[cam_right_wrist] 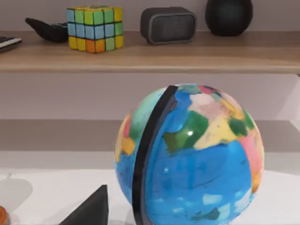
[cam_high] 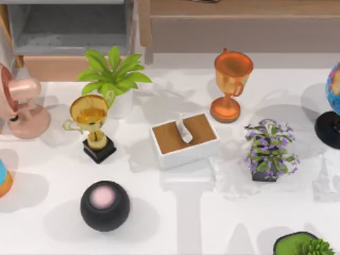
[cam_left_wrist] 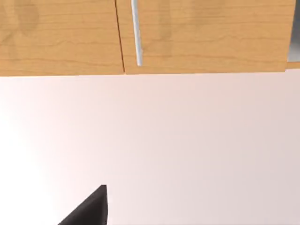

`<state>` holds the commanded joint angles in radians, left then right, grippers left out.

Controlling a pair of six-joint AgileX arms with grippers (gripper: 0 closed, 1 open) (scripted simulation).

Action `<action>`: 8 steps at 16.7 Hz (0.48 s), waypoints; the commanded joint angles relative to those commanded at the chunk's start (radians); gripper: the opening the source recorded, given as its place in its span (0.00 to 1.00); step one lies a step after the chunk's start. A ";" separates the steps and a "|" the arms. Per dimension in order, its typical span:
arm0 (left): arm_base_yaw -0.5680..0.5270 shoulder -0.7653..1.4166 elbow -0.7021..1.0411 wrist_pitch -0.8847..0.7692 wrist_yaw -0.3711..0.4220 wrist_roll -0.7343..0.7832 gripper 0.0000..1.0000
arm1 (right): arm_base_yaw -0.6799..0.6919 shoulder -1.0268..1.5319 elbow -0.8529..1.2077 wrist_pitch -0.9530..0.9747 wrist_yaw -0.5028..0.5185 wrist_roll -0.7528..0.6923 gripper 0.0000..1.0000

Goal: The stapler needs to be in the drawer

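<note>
The drawer [cam_high: 53, 66] stands open at the table's back left, with grey inner walls and floor and a pale orange-tan front panel. The stapler is out of view. A black part of my left gripper [cam_left_wrist: 91, 208] juts in over a pale surface, facing a wooden panel [cam_left_wrist: 61, 37] with a silver handle [cam_left_wrist: 136, 30]. A black part of my right gripper [cam_right_wrist: 91, 208] sits close beside a blue globe [cam_right_wrist: 192, 154] at the table's right edge.
Crowding the table are a tissue box [cam_high: 184, 139], a black sphere with a pink top [cam_high: 104, 205], a gold trophy [cam_high: 91, 125], an orange trophy [cam_high: 231, 82], a green plant [cam_high: 114, 77], a purple plant [cam_high: 268, 150] and a pink fan [cam_high: 21, 106]. A brown shelf [cam_high: 239, 21] runs along the back.
</note>
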<state>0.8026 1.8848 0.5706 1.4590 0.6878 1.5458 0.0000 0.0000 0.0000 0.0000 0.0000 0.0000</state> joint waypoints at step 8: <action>-0.083 0.107 -0.133 0.082 0.074 0.045 1.00 | 0.000 0.000 0.000 0.000 0.000 0.000 1.00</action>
<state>0.7191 1.9915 0.4375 1.5406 0.7615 1.5909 0.0000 0.0000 0.0000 0.0000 0.0000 0.0000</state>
